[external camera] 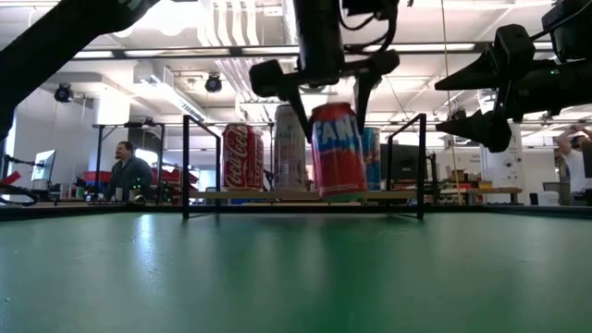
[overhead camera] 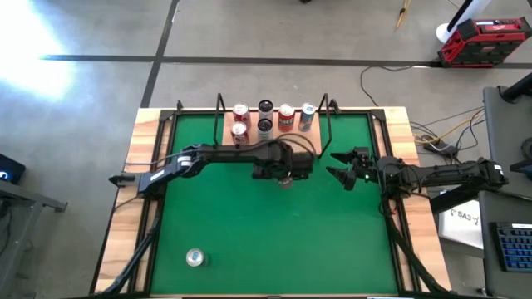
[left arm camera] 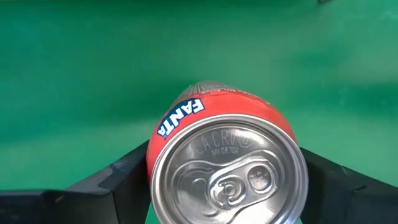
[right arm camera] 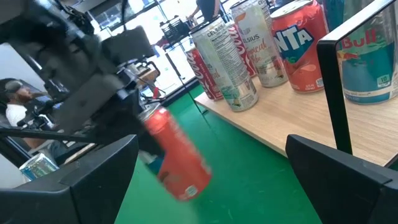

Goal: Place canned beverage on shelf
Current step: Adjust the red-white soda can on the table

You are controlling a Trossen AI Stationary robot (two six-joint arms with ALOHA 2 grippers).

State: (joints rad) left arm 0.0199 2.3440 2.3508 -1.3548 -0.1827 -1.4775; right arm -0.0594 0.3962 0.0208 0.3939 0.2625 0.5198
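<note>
cans [overhead camera: 264,119] on shelf [overhead camera: 223,126] — rear; lone can [overhead camera: 194,258] — front-left of mat [overhead camera: 274,224]

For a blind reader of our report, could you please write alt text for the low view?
The left gripper comes down from above around a red Fanta can that stands tilted over the green mat, in front of the shelf with more cans. The right gripper waits open at the side.

Gleaming as glossy printed metal on the red-orange Fanta can [left arm camera: 214,118], with a brushed silver aluminium lid [left arm camera: 229,171]. Showing pale, smooth plain wood on the rectangular shelf board [right arm camera: 292,121]. Lying matt and finely textured as the green table mat [overhead camera: 274,224].
</note>
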